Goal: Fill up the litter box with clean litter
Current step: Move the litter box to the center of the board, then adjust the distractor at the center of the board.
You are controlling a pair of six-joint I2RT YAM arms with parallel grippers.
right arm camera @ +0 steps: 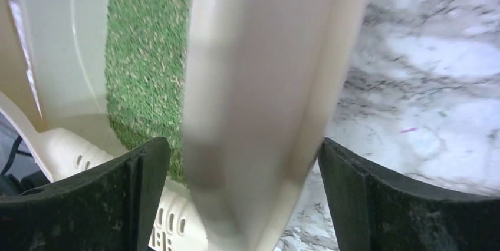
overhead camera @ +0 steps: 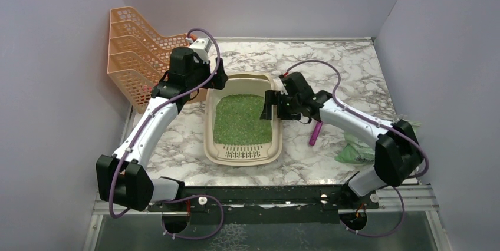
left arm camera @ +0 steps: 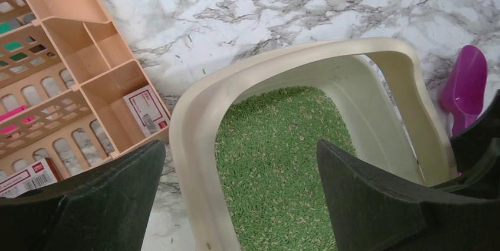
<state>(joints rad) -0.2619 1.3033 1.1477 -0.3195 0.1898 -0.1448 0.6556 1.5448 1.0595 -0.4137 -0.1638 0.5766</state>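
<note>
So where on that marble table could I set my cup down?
Bare marble: the table's far right corner behind the right gripper, and the near strip before the litter box. Crowded: the orange rack far left, the magenta scoop and green bag right of the box.

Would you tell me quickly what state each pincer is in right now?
Left pincer: open, holding nothing.
Right pincer: open, straddling the litter box rim.
</note>
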